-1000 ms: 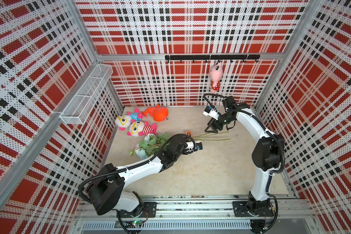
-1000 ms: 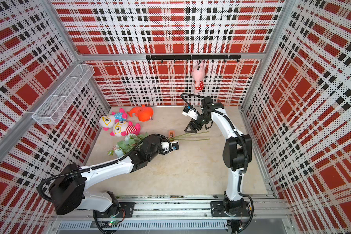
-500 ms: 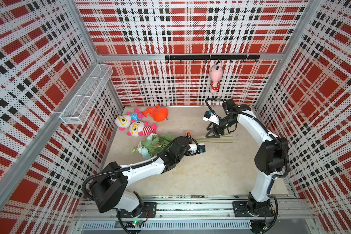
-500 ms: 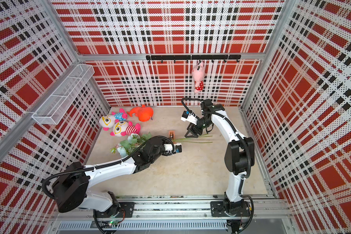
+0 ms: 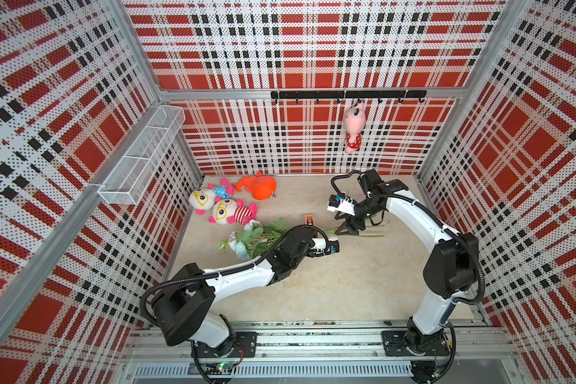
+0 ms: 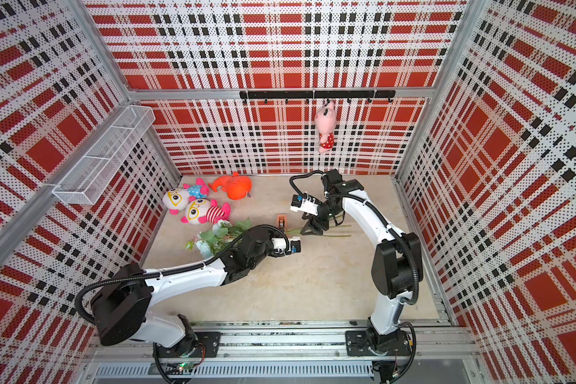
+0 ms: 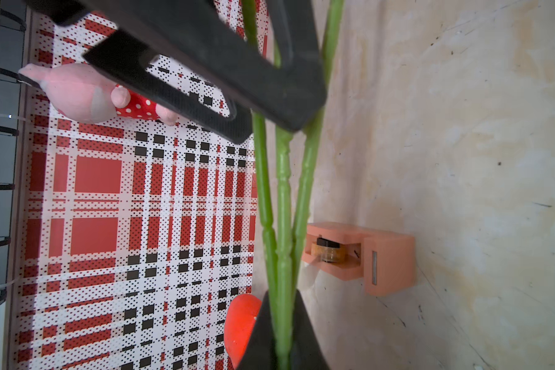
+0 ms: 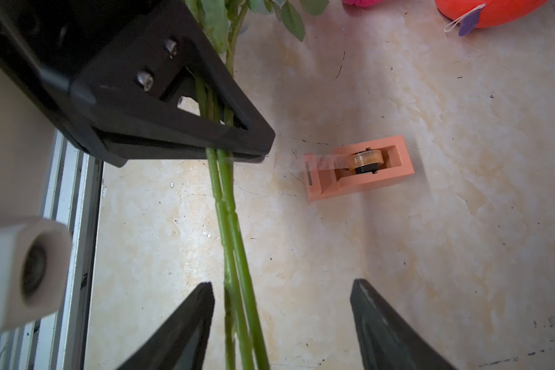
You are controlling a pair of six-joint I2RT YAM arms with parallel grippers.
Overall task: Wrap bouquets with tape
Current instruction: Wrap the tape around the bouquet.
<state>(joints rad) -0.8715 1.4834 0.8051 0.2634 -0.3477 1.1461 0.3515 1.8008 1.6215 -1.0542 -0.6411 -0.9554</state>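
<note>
Bouquet point(image 8: 228, 205) clamped, left pincer point(image 8: 253, 149), wrist views

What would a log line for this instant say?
left gripper: shut on bouquet stems | right gripper: open, straddling stems | tape: holder on table, strip pulled out to stems

A small orange tape holder point(image 5: 309, 219) is set on the pale, stained worktop point(image 5: 346, 282). Three soft toys point(image 5: 228, 212) are laid in its back corner.

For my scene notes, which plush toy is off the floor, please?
The pink plush toy, hanging from the black rail; the other three lie on the floor.
</note>
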